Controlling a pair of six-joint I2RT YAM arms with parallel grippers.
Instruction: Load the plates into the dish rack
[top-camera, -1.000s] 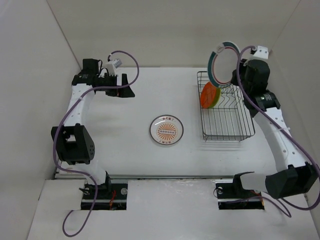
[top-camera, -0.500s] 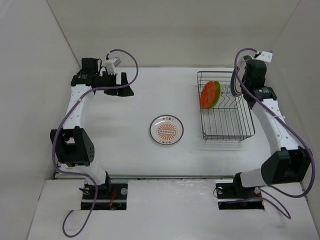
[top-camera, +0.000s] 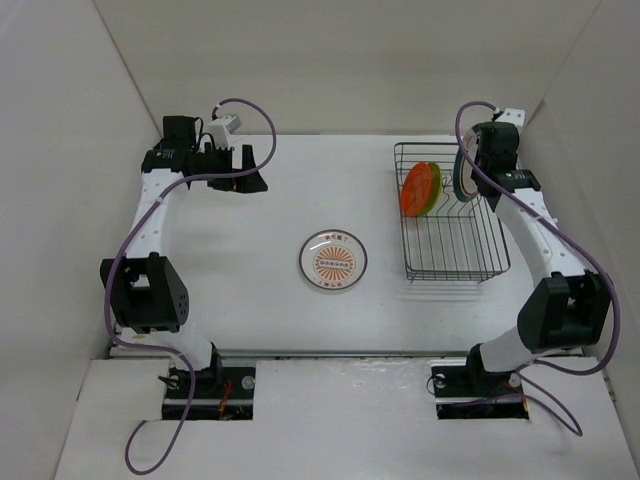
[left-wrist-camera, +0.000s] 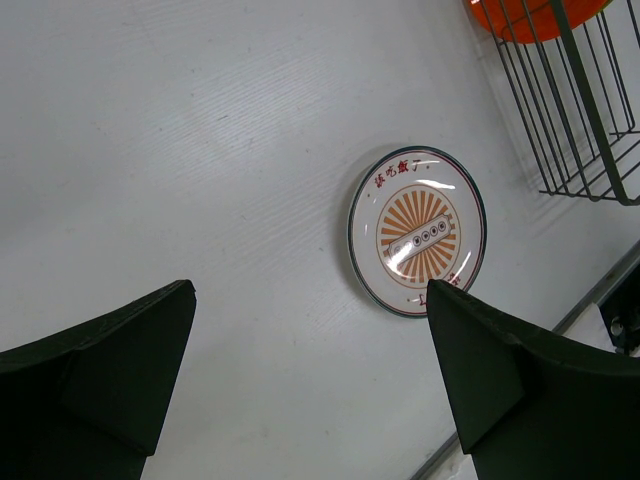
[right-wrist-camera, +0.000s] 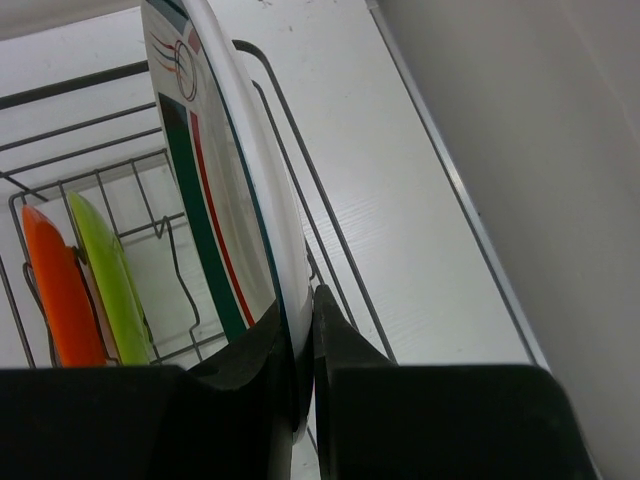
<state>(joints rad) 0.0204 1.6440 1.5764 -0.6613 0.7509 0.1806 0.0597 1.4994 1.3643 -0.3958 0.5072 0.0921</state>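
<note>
At two o'clock, orange plate (top-camera: 411, 192) and lime plate (top-camera: 431, 183) are racked. My right gripper (right-wrist-camera: 300, 312) clamps the rimmed plate (right-wrist-camera: 212, 190) at the dish rack (top-camera: 452, 273). Sunburst plate (top-camera: 333, 259) is not yet loaded. My left gripper (left-wrist-camera: 308, 300) is wide and empty.

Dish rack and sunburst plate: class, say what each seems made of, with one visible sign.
Rack: thin black wire, probably coated metal, matte; slim rods you can see through. Plate: glossy, perhaps glazed ceramic or melamine, unclear which; a bright glare streak crosses its printed orange centre.
</note>
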